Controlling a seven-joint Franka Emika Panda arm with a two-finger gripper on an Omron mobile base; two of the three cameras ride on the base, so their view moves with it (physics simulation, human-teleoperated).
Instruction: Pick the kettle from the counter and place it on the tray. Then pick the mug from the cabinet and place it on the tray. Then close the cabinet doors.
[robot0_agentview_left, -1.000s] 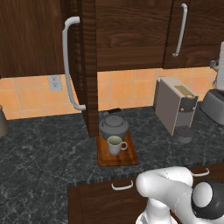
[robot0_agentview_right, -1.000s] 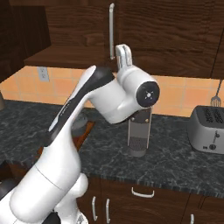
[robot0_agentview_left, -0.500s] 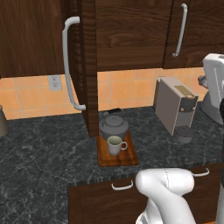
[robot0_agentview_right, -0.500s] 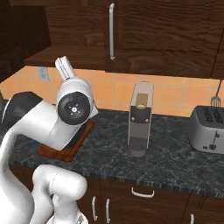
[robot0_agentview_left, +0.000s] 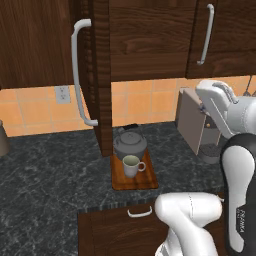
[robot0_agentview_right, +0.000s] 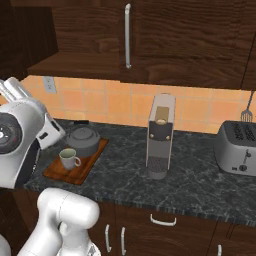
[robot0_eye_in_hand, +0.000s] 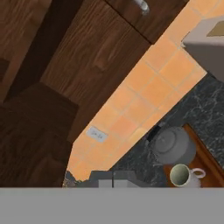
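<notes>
The grey kettle (robot0_agentview_left: 130, 144) and the off-white mug (robot0_agentview_left: 131, 165) both stand on the reddish-brown tray (robot0_agentview_left: 146, 181) on the dark counter (robot0_agentview_left: 50, 175). The right base view has the kettle (robot0_agentview_right: 83, 140) behind the mug (robot0_agentview_right: 68, 158) on the tray (robot0_agentview_right: 86, 167). One cabinet door (robot0_agentview_left: 101, 75) juts out open over the tray, edge-on, its bar handle (robot0_agentview_left: 77, 75) facing left. My gripper (robot0_eye_in_hand: 113, 180) is shut and empty, raised to the right of the tray. It looks down at the kettle (robot0_eye_in_hand: 173, 146) and mug (robot0_eye_in_hand: 181, 175).
A boxy grey coffee machine (robot0_agentview_right: 160, 134) stands right of the tray, and a toaster (robot0_agentview_right: 238, 146) is further right. A shut cabinet door's handle (robot0_agentview_left: 203, 34) hangs above the machine. A wall outlet (robot0_agentview_left: 62, 94) sits on the orange tiles. My arm (robot0_agentview_left: 240, 150) rises near the coffee machine.
My arm has swung up and across: leftward in the left base view, leftward in the right base view. Kettle, mug, tray and doors have not moved. The gripper stays shut.
</notes>
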